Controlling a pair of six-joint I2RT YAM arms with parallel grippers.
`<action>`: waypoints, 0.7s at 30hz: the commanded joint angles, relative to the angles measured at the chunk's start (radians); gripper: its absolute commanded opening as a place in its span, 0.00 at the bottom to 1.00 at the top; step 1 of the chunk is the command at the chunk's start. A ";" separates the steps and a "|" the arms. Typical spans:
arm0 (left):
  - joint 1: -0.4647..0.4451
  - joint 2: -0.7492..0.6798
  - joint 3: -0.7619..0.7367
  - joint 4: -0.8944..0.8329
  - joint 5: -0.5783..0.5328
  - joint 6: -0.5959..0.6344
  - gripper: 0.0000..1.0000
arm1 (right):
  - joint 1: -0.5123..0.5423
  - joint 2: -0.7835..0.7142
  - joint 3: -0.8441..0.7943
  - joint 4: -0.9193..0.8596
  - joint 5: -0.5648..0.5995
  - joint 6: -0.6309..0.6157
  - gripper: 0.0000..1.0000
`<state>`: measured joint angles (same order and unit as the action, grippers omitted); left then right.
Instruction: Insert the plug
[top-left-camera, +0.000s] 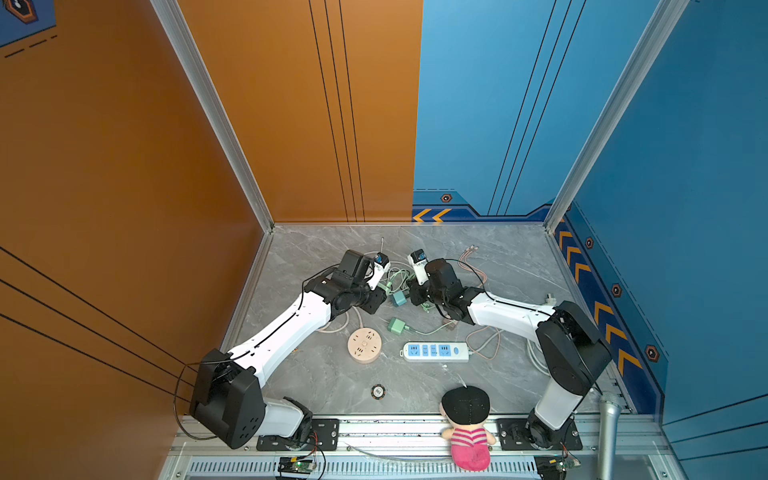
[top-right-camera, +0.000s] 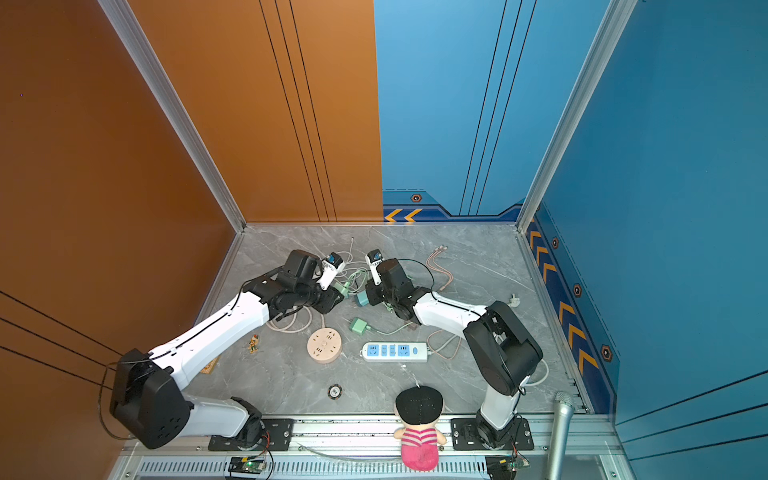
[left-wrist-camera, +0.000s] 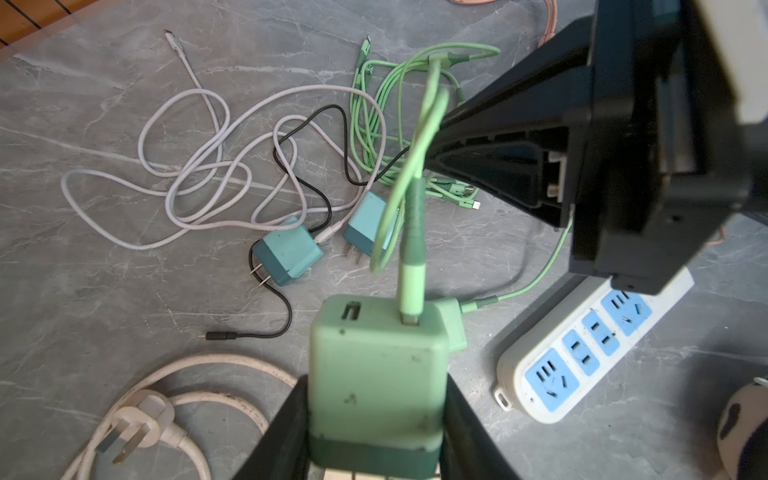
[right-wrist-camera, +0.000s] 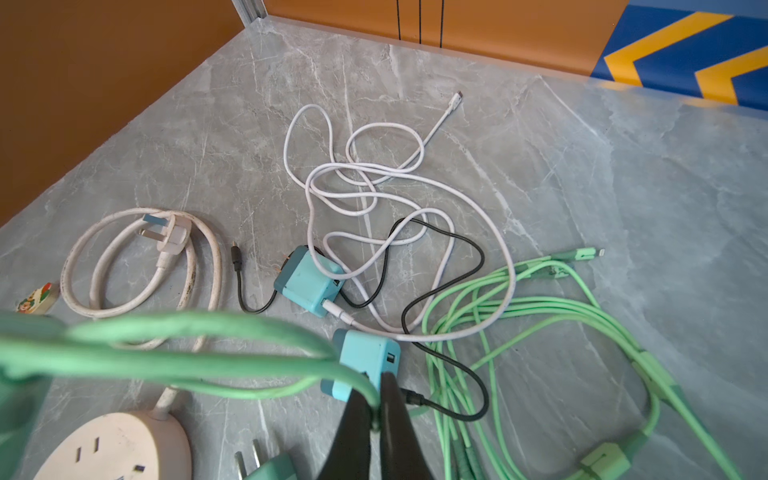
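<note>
Power strip (top-left-camera: 434, 351) and round socket (top-left-camera: 364, 345) lie toward the front of the surface (top-left-camera: 519, 257). Behind them, left hand (left-wrist-camera: 376, 424) clamps the green charger (left-wrist-camera: 374, 365), apart from both sockets, green cable (left-wrist-camera: 411, 232) plugged into its top. Right hand (right-wrist-camera: 376, 419), just beside, is clenched on that cable's loop.

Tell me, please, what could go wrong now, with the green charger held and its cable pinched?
1. The left hand holds the charger while the right hand is shut on its cable. If the hands part, the pull may unseat the connector or twist the charger in the grip.
2. The cable hangs over a tangle of cables on the table; it may snag and drag them toward the strip.
</note>
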<state>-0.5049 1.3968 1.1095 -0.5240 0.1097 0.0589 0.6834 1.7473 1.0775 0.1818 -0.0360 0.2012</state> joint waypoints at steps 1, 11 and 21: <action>-0.016 0.038 0.039 -0.035 -0.002 -0.010 0.33 | -0.037 0.010 -0.016 0.047 0.029 0.054 0.03; -0.028 0.067 0.062 -0.098 -0.035 -0.003 0.32 | -0.117 -0.001 -0.021 0.040 0.036 0.084 0.02; -0.007 -0.008 0.076 -0.096 -0.131 -0.035 0.32 | -0.139 0.025 -0.016 -0.030 0.032 0.089 0.49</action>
<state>-0.5224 1.4109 1.1530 -0.6033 0.0376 0.0448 0.5438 1.7592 1.0637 0.2020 -0.0200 0.2863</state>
